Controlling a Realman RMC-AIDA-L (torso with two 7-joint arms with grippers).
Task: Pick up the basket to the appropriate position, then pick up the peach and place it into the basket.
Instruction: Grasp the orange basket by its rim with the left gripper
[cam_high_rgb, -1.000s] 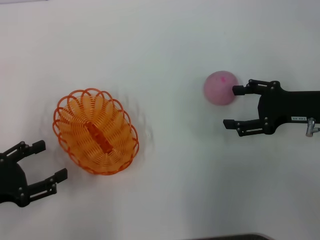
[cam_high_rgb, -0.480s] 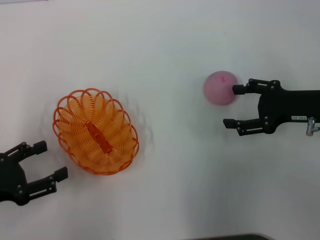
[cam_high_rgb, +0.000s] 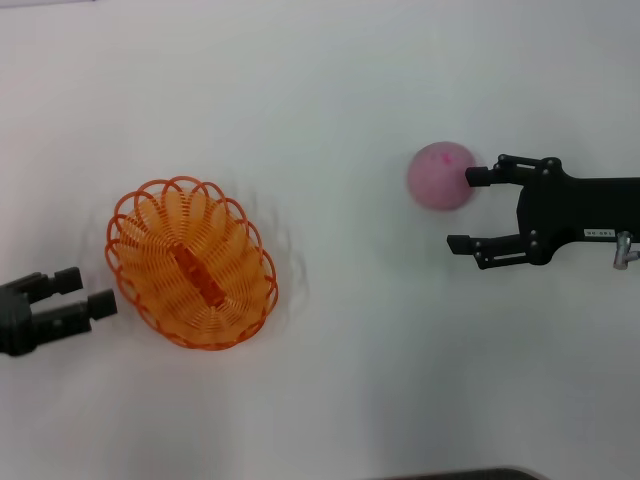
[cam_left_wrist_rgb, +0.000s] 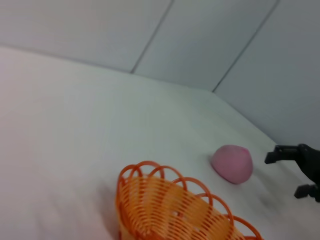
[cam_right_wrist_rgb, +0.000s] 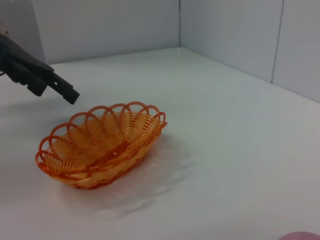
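Note:
The orange basket (cam_high_rgb: 190, 263) sits upright on the white table at the left; it also shows in the left wrist view (cam_left_wrist_rgb: 170, 210) and the right wrist view (cam_right_wrist_rgb: 100, 145). My left gripper (cam_high_rgb: 85, 292) is open, turned on its side, just left of the basket's rim and apart from it; it also shows in the right wrist view (cam_right_wrist_rgb: 52, 82). The pink peach (cam_high_rgb: 440, 176) lies at the right. My right gripper (cam_high_rgb: 468, 210) is open and empty, its far fingertip beside the peach's right side. The left wrist view shows both the peach (cam_left_wrist_rgb: 232, 163) and the right gripper (cam_left_wrist_rgb: 286, 175).
The white table (cam_high_rgb: 330, 100) carries nothing else in view. Grey wall panels (cam_left_wrist_rgb: 200, 40) stand beyond its far edge. A dark edge (cam_high_rgb: 450, 474) shows at the near side of the table.
My left gripper has moved up toward the basket's left rim and turned, so its fingers look closer together. The right gripper, peach and basket have hardly moved.

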